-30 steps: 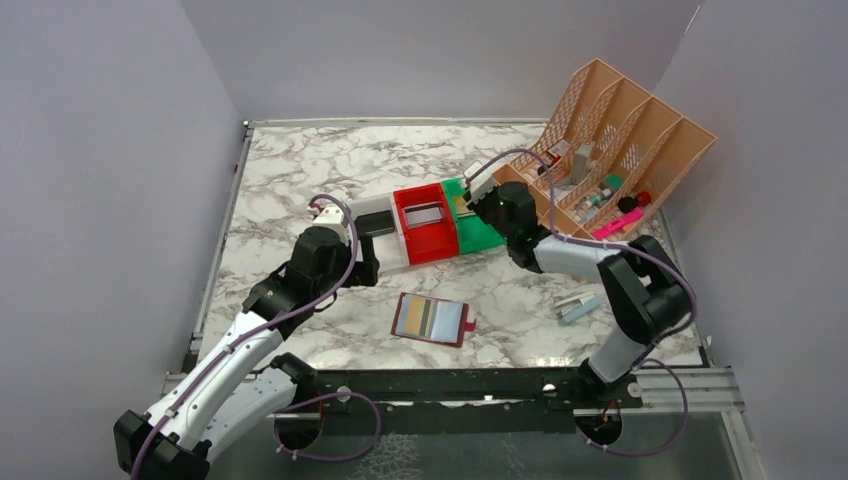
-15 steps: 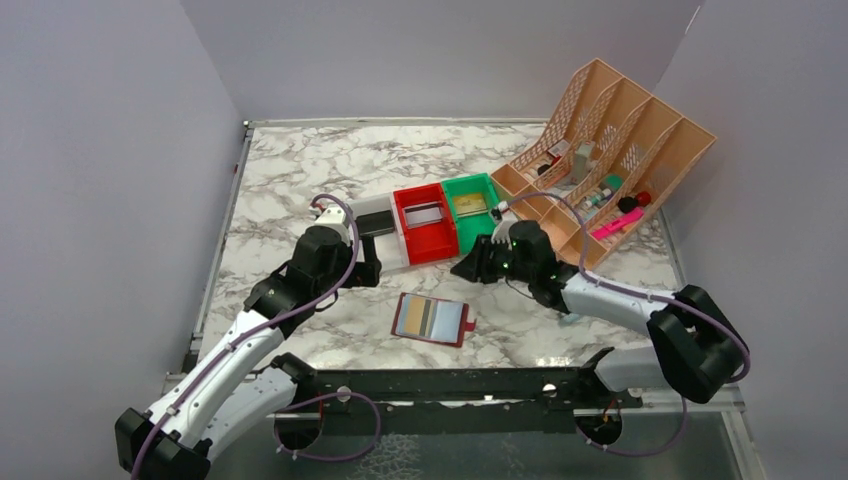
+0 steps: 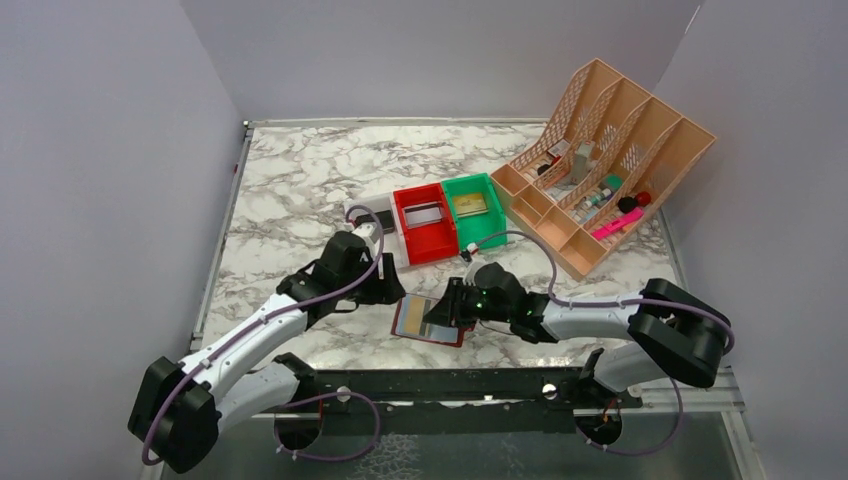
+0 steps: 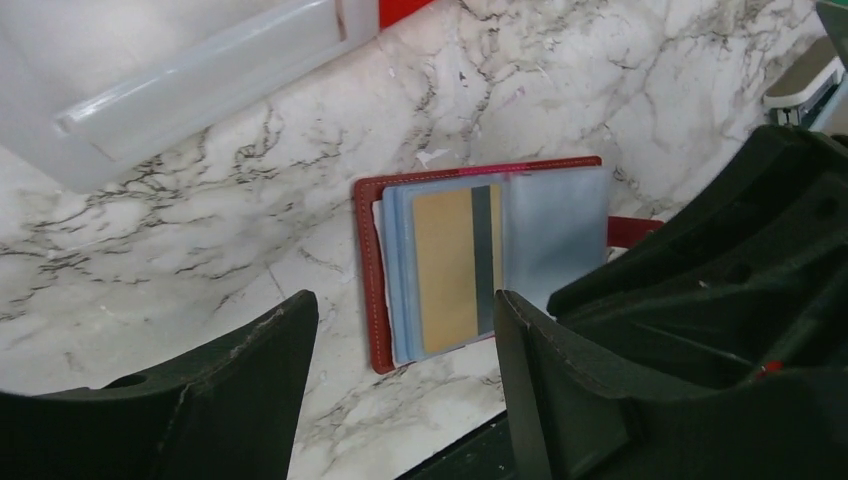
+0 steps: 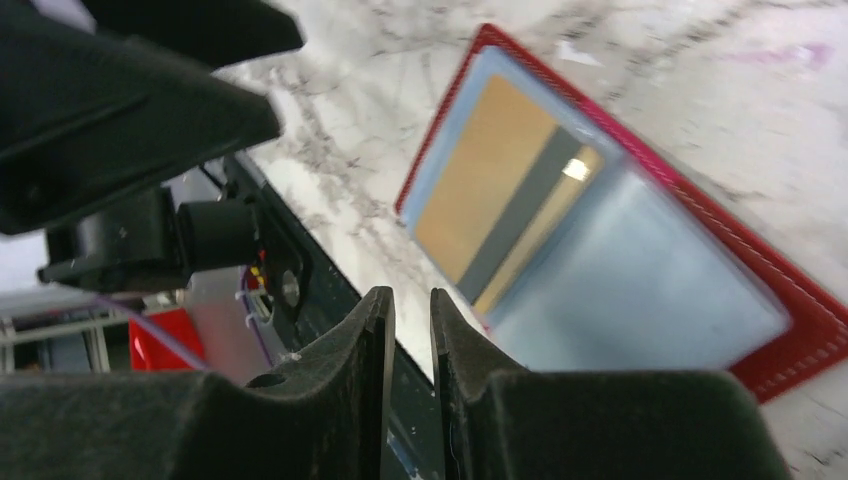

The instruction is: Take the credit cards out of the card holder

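My left claw (image 4: 400, 310): The two fingers stand apart and nothing is between them. It hangs over the table, just to the left of the card holder.
My right claw (image 5: 410, 300): The fingers are almost together, with only a thin slit between them. Nothing is in the slit. It hangs low at the right side of the card holder. I cannot tell if it touches it.
Card holder (image 3: 425, 322): It lies open and flat on the marble table (image 3: 300, 180), near the front edge, between my two claws. It has a red rim, and the light blue pockets face up.
Striped gold card (image 4: 445, 270): It sits in a pocket on the left half of the card holder. A dark stripe runs down it.
Red bin (image 3: 437, 247): It stands behind the card holder. A grey card (image 3: 424, 213) lies in it.
Green bin (image 3: 487, 232): It touches the red bin on the right. A second gold card (image 3: 467, 205) lies in it.
White bin (image 4: 200, 70): It is left of the red bin. A black card (image 3: 378, 217) lies in it.
Orange rack (image 3: 610, 130): It stands far back on the right, with small things in its slots.
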You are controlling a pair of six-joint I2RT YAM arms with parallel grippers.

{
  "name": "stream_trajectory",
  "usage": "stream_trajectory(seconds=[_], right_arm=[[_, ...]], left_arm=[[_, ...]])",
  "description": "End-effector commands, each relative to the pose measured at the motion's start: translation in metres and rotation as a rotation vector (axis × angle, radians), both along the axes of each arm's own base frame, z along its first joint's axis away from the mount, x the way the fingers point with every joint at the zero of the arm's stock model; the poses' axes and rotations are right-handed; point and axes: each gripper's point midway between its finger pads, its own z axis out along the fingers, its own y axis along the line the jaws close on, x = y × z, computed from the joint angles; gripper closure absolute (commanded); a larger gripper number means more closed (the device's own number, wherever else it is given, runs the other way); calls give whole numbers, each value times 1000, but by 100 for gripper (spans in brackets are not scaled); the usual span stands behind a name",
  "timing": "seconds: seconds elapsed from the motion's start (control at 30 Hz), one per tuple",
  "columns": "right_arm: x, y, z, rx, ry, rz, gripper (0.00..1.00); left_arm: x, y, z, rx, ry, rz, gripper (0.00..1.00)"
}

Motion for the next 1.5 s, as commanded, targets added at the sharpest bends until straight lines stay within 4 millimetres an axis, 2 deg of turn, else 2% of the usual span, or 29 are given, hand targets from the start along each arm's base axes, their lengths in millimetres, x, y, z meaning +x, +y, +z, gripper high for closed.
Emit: stream_trajectory(seconds=[0.0,0.07,0.17,0.27,0.3,0.33,0.43,0.5,0.6,0.7,0.77,0.8,1.03,1.13,1.47], right_arm=[[14,-12,-19,-21,63,-175,76],[14,-13,-22,-39,50,-165,76],[30,-23,-18,-140,-13,-217,75],[52,-36,6,-236,-147,-264,68],[58,-47,9,-303,-177,-292,62],[71,-51,24,-333,-234,-332,57],[101,-67,53,-421,-341,-396,48],[120,-74,67,-437,-378,-419,42],[140,-74,77,-417,-397,-388,35],[156,-66,75,-374,-394,-334,28],[168,-61,70,-363,-369,-282,18],[173,-58,59,-386,-350,-265,17],[196,-39,37,-430,-330,-213,17],[195,-36,32,-436,-309,-194,17],[174,-27,23,-375,-273,-99,17]], left_arm=[[-5,-30,10,-107,-15,-69,34],[-6,-35,7,-105,-17,-75,35],[-4,-37,3,-74,-27,-69,35],[-1,-35,6,-58,-45,-53,33],[-1,-33,7,-53,-53,-44,32],[0,-30,9,-47,-63,-33,31],[3,-20,15,-32,-101,12,28],[5,-15,24,-33,-127,34,26],[5,-10,35,-41,-160,54,23],[4,-5,41,-48,-183,67,21],[3,-4,41,-47,-185,69,20],[2,-3,41,-46,-184,69,20],[-1,-2,36,-34,-171,58,20],[-1,-3,37,-29,-170,50,19],[1,-1,31,-7,-159,56,18]])
